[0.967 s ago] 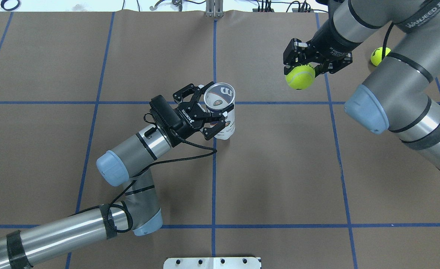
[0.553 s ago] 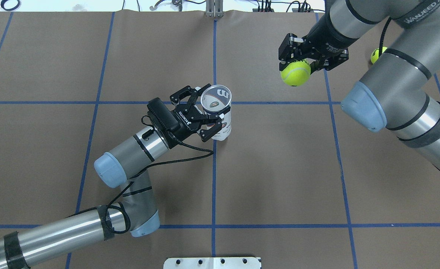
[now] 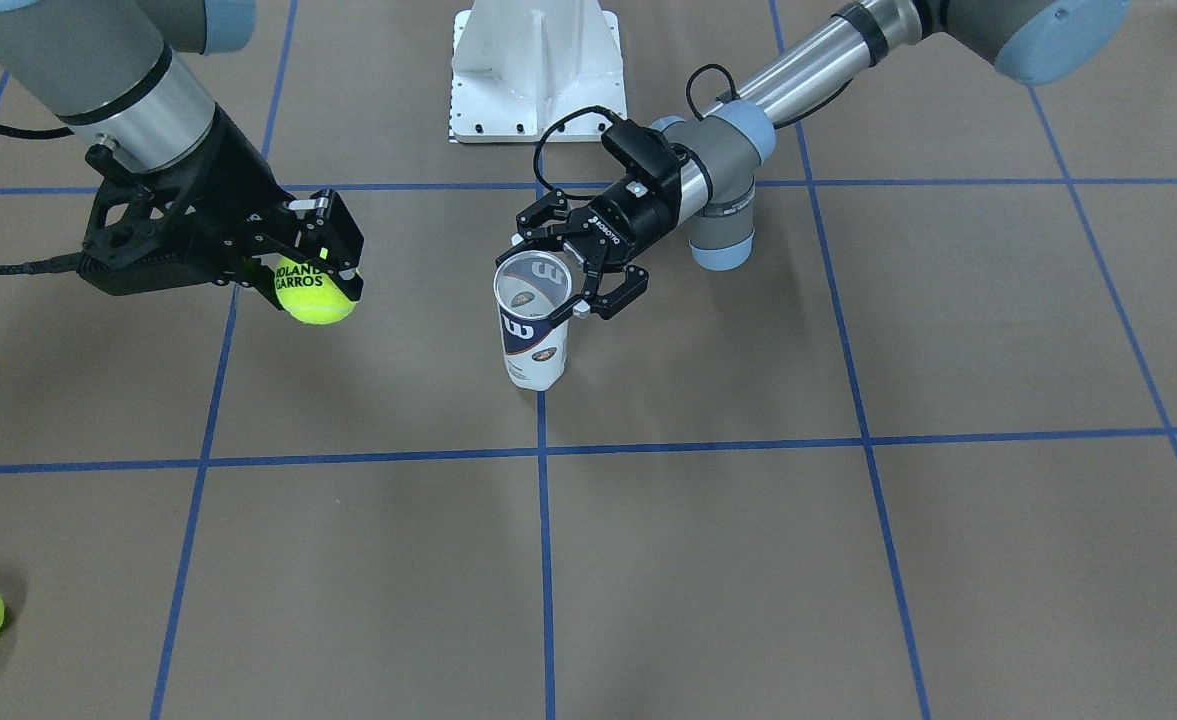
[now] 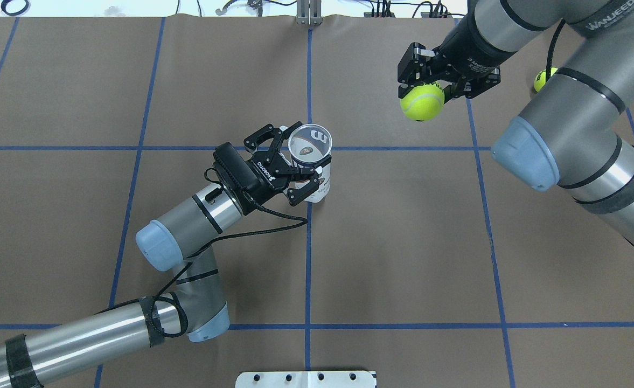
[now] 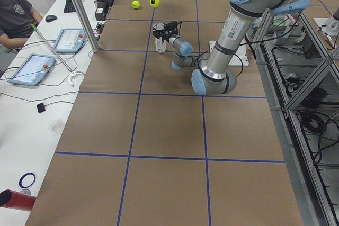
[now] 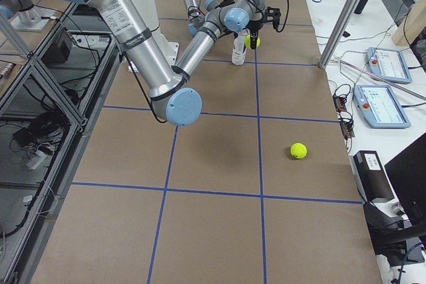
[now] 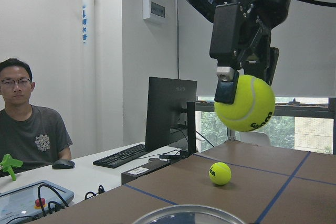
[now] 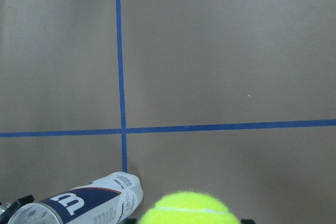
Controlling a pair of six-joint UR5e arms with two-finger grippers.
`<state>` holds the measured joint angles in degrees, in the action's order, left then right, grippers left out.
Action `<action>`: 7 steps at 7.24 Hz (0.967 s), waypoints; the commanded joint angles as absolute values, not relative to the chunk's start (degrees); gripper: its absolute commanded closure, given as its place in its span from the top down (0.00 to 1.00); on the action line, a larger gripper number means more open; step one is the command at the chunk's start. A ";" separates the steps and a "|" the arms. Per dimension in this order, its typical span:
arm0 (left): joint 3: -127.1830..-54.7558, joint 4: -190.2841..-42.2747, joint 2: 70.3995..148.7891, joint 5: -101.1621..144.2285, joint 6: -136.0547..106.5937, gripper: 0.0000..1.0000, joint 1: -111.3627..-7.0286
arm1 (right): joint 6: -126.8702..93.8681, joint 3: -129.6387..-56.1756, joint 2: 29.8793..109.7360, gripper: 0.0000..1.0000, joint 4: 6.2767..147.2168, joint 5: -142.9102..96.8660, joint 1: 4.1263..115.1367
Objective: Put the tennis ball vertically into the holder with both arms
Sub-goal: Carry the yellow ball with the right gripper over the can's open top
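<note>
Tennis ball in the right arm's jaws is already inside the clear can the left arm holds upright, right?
No. The tennis ball is not inside the can; it hangs in the right arm's jaws well to the side of it, as the overhead exterior view shows. The left arm's jaws do hold the can upright.

Over the last second you carried the right gripper (image 4: 425, 90), with the tennis ball (image 4: 422, 102) pinched in its fingers, a little to the left and farther from the robot. Most of that travel came early in the second. The right arm (image 4: 564, 118) swung along with it and came to hide part of the loose ball (image 4: 541, 80) at the far right, which had shown whole. You also drew the left gripper (image 4: 298, 160) and the can (image 4: 311, 146) it clasps slightly to the left, and that arm's elbow followed.
</note>
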<state>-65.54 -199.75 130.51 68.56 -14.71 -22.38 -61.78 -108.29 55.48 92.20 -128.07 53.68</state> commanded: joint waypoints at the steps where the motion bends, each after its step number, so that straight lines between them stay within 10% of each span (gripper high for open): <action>1: -65.48 -199.69 130.52 68.55 -14.68 0.88 -22.32 | -61.79 -108.72 55.37 0.00 92.20 -127.97 53.53; 7: -65.21 -199.78 130.61 68.64 -14.68 0.87 -22.06 | -73.11 -105.05 44.93 0.00 92.11 -120.77 45.36</action>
<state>-65.22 -199.76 130.60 68.64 -14.68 -22.06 -70.96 -106.84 47.44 92.14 -122.19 46.83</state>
